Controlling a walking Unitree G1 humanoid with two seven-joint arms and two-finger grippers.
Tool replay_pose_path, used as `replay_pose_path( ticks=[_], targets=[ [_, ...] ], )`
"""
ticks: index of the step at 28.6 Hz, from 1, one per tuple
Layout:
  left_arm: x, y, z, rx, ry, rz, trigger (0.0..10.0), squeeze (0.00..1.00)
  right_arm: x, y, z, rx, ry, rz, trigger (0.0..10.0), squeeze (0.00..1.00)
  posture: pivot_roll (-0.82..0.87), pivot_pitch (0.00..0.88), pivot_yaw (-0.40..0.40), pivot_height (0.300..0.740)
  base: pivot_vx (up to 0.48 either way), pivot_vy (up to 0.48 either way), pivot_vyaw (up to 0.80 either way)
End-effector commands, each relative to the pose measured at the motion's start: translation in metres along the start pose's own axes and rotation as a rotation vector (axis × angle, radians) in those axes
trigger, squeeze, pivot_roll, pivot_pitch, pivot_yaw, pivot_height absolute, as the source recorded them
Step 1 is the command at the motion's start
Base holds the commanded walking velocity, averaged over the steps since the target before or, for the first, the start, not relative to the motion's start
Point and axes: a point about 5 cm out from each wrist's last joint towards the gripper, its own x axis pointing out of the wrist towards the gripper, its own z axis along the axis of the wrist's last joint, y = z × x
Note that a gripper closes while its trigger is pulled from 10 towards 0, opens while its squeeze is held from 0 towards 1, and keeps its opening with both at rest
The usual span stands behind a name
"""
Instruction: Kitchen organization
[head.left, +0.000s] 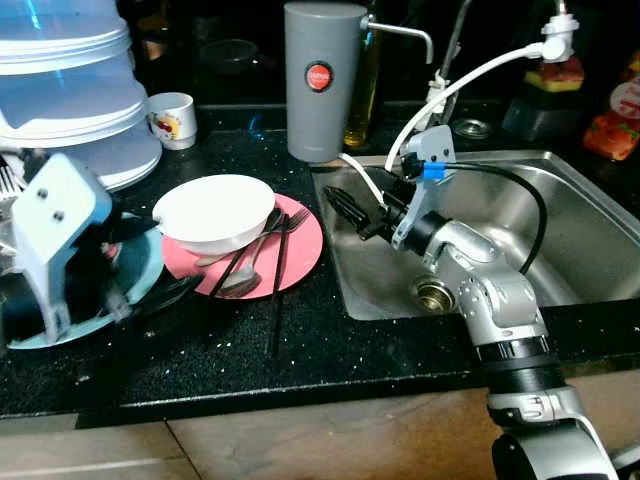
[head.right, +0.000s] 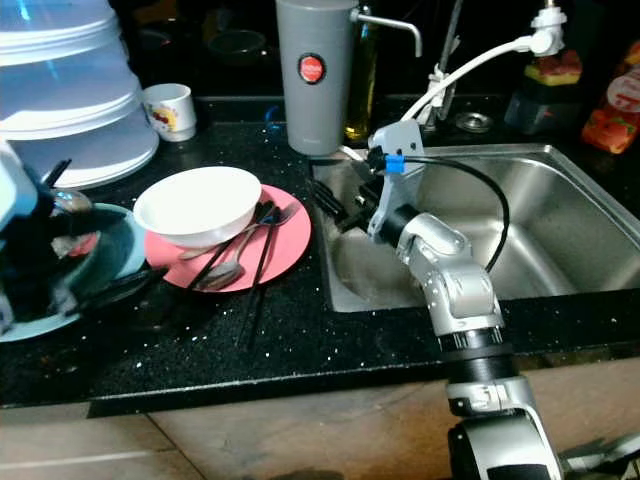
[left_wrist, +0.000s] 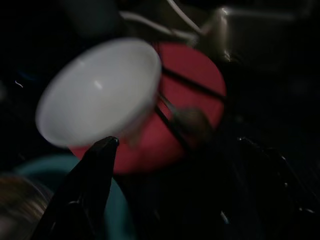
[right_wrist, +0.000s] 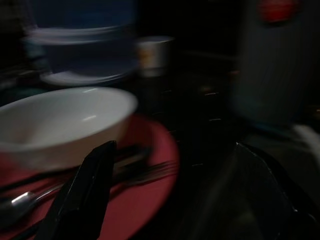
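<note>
A: What is the biggest thing here, and where?

B: The steel sink (head.left: 580, 250) takes the right half of the frame. Left of it, on the dark counter (head.left: 300, 350), a pink plate (head.left: 300, 262) lies in the middle. It carries a white bowl (head.left: 215, 212), tilted a little, and beside the bowl a spoon (head.left: 243, 278), a fork (head.left: 288, 222) and black chopsticks (head.left: 277, 290).

A: And the grippers?

B: The right gripper (head.left: 348, 212) hangs over the left edge of the sink, pointing at the plate, its fingers apart and holding nothing. The left gripper (head.right: 100, 290) is at the left edge over a teal plate (head.left: 140, 275); if it is open I cannot tell.

A: How will the bowl handle?

B: I think it is ceramic: stiff, smooth, rather heavy, and it breaks if dropped. Pinching the rim on the near side seems best. The chopsticks are light and thin, and may roll away.
</note>
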Motion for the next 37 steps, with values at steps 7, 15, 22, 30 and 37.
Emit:
replay_pose_path(
  ticks=[7,15,22,30,37],
  targets=[
    [-0.022,-0.005,-0.011,-0.098,0.019,-0.013,10.0,0.0,-0.03,0.013,-0.007,0.161,0.062,0.287,10.0,0.0,0.07,0.078,-0.048,0.74,0.0,0.0,0.0],
    [-0.033,-0.005,-0.041,-0.102,0.054,0.039,10.0,0.0,-0.043,0.025,-0.011,0.152,0.117,0.381,10.0,0.06,0.07,0.087,-0.043,0.74,0.0,0.0,0.0],
    [-0.012,-0.028,-0.054,-0.118,0.015,0.042,10.0,0.0,-0.049,0.043,-0.011,0.098,0.157,0.422,10.0,1.0,0.07,0.087,-0.039,0.74,0.0,0.0,0.0],
    [-0.007,-0.037,-0.056,-0.09,-0.004,0.023,10.0,0.0,-0.052,0.057,-0.016,0.003,0.244,0.418,10.0,0.0,0.07,0.093,-0.042,0.74,0.0,0.0,0.0],
    [-0.006,-0.044,-0.061,-0.072,0.021,0.013,10.0,0.0,-0.054,0.061,-0.008,-0.1,0.383,0.316,10.0,0.0,0.06,0.099,-0.042,0.74,0.0,0.0,0.0]
  ],
)
